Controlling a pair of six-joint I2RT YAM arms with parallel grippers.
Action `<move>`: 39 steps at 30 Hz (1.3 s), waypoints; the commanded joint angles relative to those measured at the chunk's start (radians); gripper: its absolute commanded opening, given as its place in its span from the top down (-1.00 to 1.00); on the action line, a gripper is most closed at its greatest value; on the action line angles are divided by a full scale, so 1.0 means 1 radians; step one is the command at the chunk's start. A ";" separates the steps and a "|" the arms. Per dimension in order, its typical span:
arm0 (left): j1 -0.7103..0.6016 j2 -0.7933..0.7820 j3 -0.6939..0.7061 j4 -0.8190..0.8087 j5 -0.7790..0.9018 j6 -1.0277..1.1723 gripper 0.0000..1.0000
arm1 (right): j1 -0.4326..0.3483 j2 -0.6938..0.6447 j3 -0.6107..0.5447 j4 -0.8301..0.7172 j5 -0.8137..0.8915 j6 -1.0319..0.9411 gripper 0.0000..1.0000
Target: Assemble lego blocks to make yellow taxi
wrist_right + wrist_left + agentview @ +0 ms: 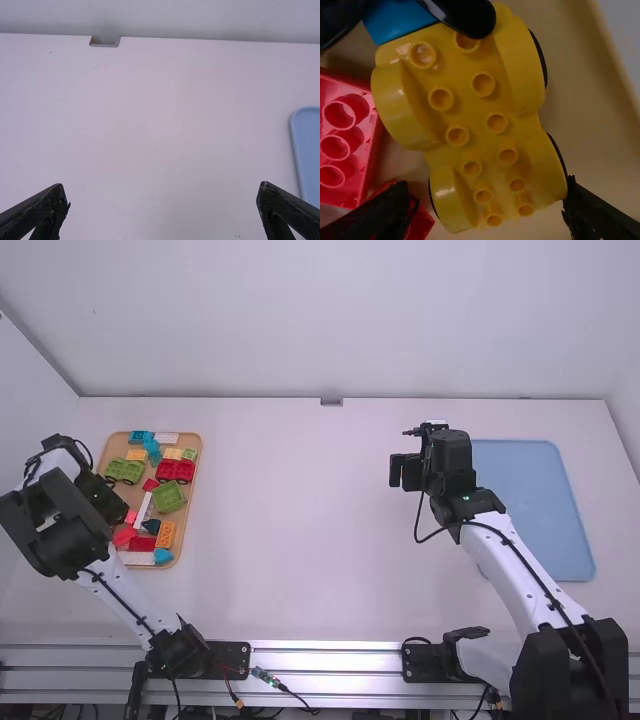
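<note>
High looks down, left close, right farther

A smooth white table [300, 500] carries a shallow, round-cornered tan tray [183, 525], which lies longer from near to far than from side to side. Directly on the table to the tray's right, well apart from it, lies a shallow, pale blue tray [535, 510], also round-cornered and wider than the tan one; the two sit roughly abreast. Bare white tabletop spreads between the two trays. Beyond the tray, the table's straight far edge meets a pale wall [330, 330].
</note>
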 commanded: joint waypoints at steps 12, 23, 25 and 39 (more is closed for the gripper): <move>0.004 0.002 0.019 -0.047 -0.063 -0.193 -0.98 | 0.001 0.008 0.034 0.000 -0.002 0.000 -0.99; 0.012 0.002 -0.020 -0.011 -0.091 -0.213 -0.98 | 0.001 0.008 0.034 -0.003 -0.002 0.000 -0.99; 0.011 0.002 -0.033 0.013 -0.074 -0.214 -0.98 | 0.001 0.008 0.034 -0.002 -0.002 0.000 -0.99; 0.010 0.002 -0.084 0.088 -0.020 -0.180 -0.98 | 0.001 0.008 0.034 -0.003 -0.002 0.000 -0.99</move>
